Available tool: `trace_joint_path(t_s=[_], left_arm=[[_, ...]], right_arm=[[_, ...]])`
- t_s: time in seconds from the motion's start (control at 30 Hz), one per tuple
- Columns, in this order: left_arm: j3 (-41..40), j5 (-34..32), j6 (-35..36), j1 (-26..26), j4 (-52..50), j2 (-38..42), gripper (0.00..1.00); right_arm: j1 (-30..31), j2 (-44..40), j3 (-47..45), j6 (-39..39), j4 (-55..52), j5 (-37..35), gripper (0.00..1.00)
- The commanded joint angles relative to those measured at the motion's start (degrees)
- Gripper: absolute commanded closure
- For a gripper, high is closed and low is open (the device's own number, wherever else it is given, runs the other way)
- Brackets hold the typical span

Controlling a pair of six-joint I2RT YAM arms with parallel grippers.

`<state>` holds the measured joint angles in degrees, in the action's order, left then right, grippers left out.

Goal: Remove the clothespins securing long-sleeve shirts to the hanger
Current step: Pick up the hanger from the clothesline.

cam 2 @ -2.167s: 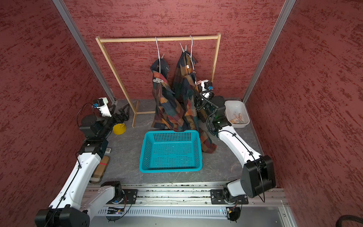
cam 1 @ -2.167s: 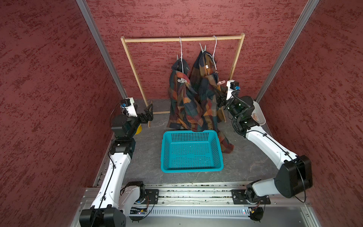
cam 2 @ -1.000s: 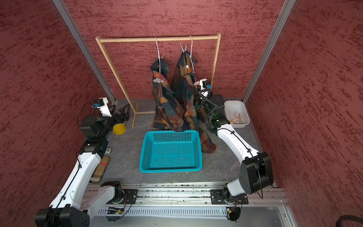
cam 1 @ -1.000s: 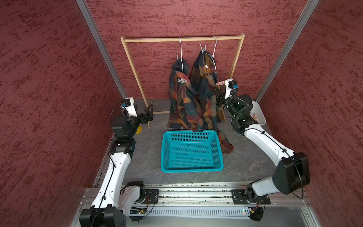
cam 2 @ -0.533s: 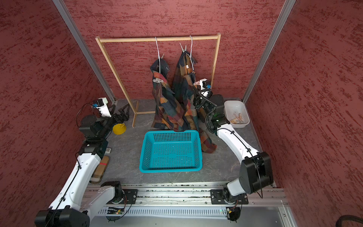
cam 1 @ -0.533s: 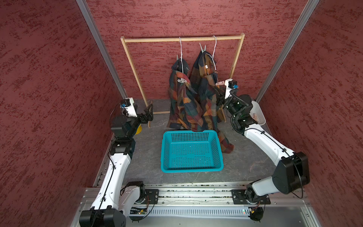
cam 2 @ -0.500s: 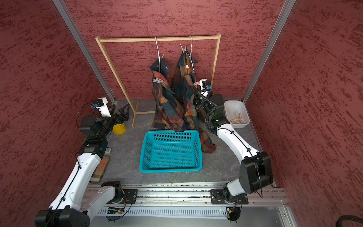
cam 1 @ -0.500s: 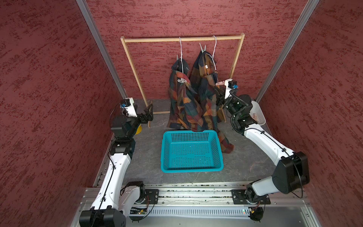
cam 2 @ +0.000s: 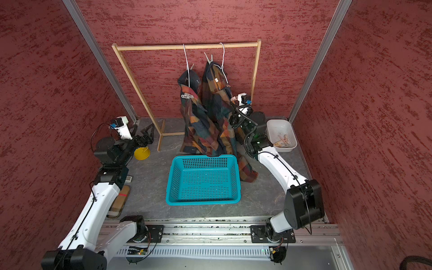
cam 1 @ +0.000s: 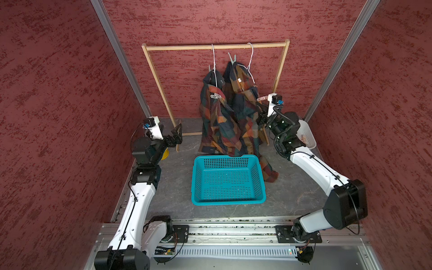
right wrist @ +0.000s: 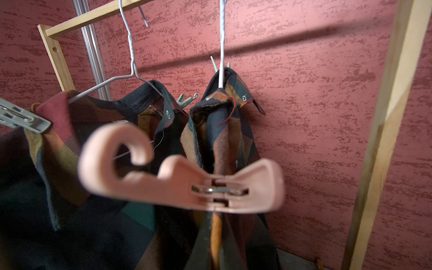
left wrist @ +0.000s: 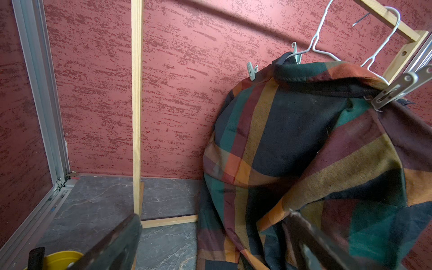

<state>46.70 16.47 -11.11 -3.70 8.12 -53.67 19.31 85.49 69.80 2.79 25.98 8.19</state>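
Clothespin [right wrist: 163, 187], pink, on shirt [right wrist: 222, 131] edge beside clenched right gripper [cam 1: 260, 108]; left gripper [cam 1: 178, 133] agape above open floor [cam 1: 177, 177].

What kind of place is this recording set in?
Likely a robot test booth staged as a laundry corner: red panel walls with metal posts, a wooden rack with pegged plaid shirts, a teal basket.

Light: soft, even, overhead; moderate brightness. Top views: sharp, slight bowing at edges. Shadows: diagonal bands across back wall [right wrist: 304, 98]. Out of focus: pink clothespin [right wrist: 180, 182] close to right wrist lens; left gripper [left wrist: 214, 217] fingers [left wrist: 112, 245], blurred, dark
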Motion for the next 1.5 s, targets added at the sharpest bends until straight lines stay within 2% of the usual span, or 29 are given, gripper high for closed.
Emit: trace_joint_path(t_s=[0.0,0.43,0.9,1.2,1.47], left_arm=[[-0.64,0.65,-0.10,-0.37,1.30,0.73,0.00],[0.43,2.82,-0.47,-0.27,2.03,0.51,0.00],[3.34,6.52,-0.22,1.17,2.33,-0.10,0.01],[6.30,11.39,0.68,4.87,3.05,-1.56,0.01],[10.25,17.43,3.27,10.36,0.56,-2.74,0.00]], right_arm=[[0.29,-1.07,0.95,0.50,2.61,-0.38,1.00],[0.25,-7.14,0.03,1.13,6.45,-0.96,1.00],[0.22,-15.65,-5.41,-1.16,2.99,-5.00,1.00],[-0.11,-24.66,-13.11,-1.22,-0.49,-11.67,1.00],[-1.50,-27.63,-11.61,-2.44,-5.23,-8.05,1.00]])
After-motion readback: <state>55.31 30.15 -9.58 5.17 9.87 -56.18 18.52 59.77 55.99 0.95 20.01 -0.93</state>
